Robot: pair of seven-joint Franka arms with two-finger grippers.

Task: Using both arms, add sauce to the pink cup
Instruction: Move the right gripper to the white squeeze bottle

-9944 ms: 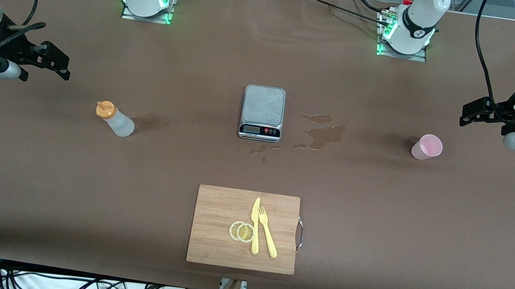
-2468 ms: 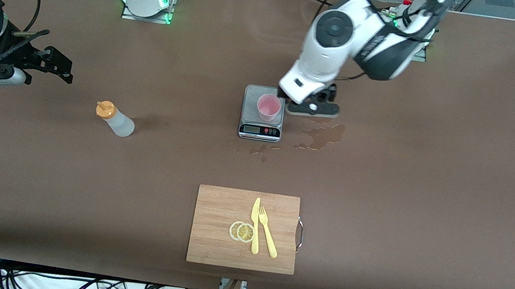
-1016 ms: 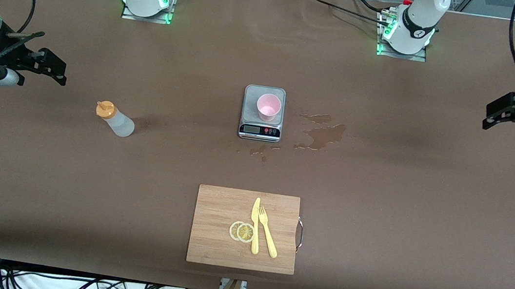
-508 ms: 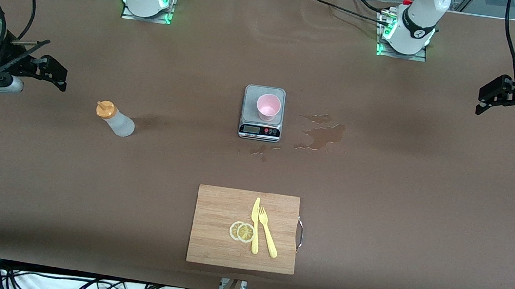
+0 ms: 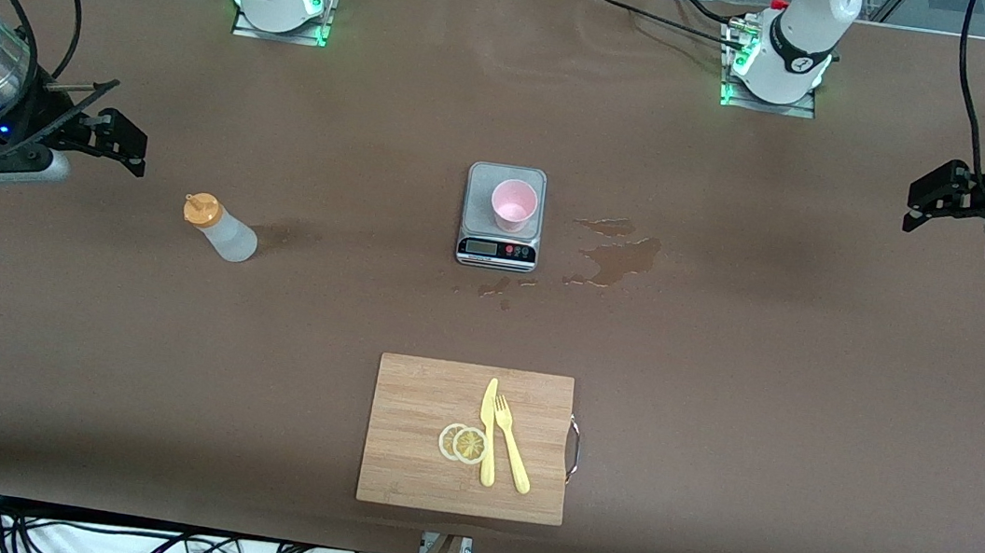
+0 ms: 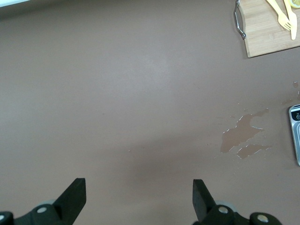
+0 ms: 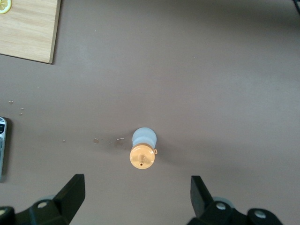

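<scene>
Right wrist view: I see the right end effector (image 7: 136, 197) open above the squeeze bottle (image 7: 143, 150).
Left end effector (image 5: 921, 193): open, empty, waiting.
Risk: I could tip the bottle by descending off-centre.

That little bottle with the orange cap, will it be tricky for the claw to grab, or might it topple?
The sauce bottle stands upright, tall for its narrow base, so a sideways nudge would probably tip it. Its translucent plastic body looks soft, so it will likely give when squeezed. It seems light and may slide on the smooth table. The right gripper, open, hangs over it.

Pink cup (image 5: 513, 205), orange-capped whitish sauce (image 5: 219, 227), brown table (image 5: 769, 395), yellow fork (image 5: 512, 443)
</scene>
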